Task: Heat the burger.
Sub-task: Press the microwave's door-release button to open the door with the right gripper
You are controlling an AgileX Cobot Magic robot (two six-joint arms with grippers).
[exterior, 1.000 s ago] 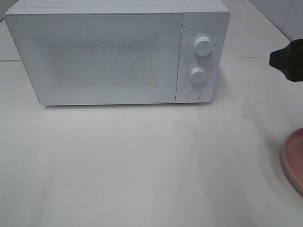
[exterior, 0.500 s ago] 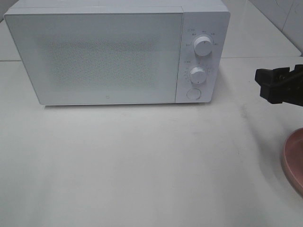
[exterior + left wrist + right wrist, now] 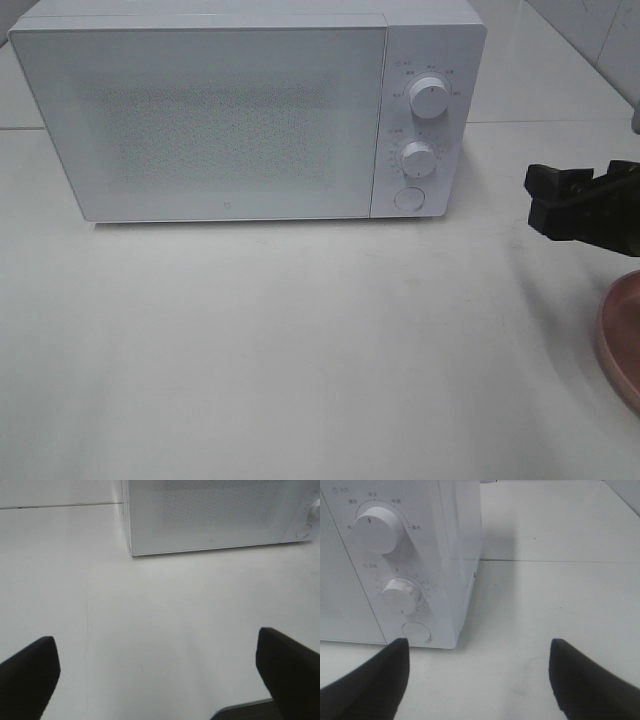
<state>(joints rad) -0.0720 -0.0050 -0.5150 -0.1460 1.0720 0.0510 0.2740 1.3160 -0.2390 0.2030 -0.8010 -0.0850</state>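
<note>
The burger is out of view in every frame. A white microwave stands at the back of the table with its door shut. It has two round knobs and a round button on its right panel. My right gripper is open and empty. It hovers to the right of the microwave, about level with the button. In the right wrist view the open gripper faces bare table beside the microwave, with the panel and button off to the left. My left gripper is open and empty over bare table, facing the microwave's left front corner.
The rim of a round pink plate shows at the right edge of the table, below the right gripper. A tiled wall rises at the back right. The white table spreads in front of the microwave.
My right gripper has come in from the right edge, moving left and lower toward the microwave's control panel. The microwave and the plate have not moved.
</note>
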